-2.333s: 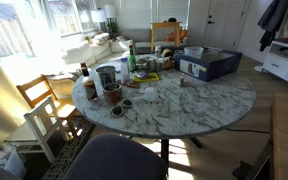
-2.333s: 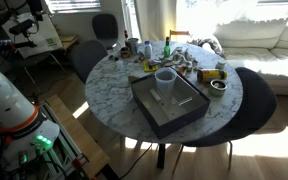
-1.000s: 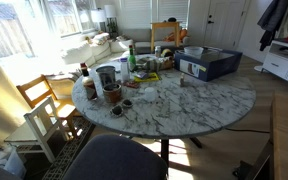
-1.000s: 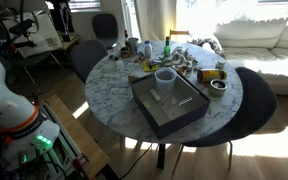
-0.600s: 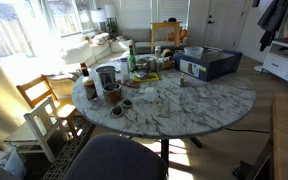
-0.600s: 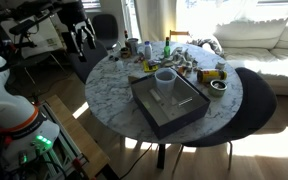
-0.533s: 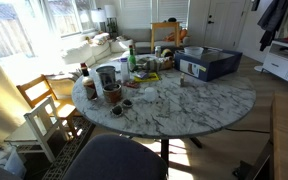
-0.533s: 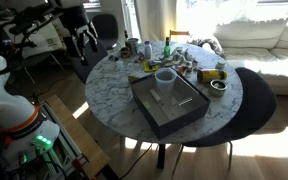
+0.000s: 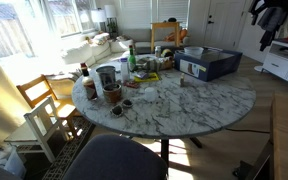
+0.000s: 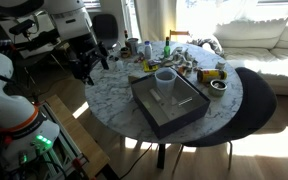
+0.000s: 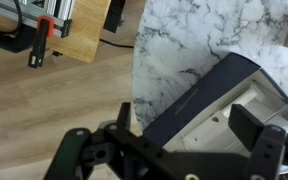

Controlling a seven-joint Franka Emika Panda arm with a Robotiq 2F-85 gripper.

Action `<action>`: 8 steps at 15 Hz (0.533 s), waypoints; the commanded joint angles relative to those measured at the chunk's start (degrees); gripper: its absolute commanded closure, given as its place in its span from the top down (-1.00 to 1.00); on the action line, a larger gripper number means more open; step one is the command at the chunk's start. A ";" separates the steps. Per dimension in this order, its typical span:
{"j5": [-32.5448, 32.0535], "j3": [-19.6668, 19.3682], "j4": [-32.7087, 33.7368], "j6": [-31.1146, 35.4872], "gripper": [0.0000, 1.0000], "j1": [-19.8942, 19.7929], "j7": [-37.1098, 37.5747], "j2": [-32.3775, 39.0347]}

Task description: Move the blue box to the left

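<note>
gripper (image 11: 185,114) jaws apart, empty | hangs over table (image 11: 184,30) edge nr blue box (image 11: 196,93) (box on marble top)

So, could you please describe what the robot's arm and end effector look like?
The arm is made of smooth, rounded white shells. The end effector is matte black, with two blocky fingers on exposed linkages. It reads as a dark shape in both exterior views.
</note>
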 commanded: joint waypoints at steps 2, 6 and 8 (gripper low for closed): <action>-0.35 -0.39 0.10 -0.13 1.00 0.44 0.51 -0.01; 2.09 -0.16 1.74 4.63 1.00 -0.56 6.52 4.84; 2.49 0.18 2.02 9.17 1.00 -1.20 11.99 8.31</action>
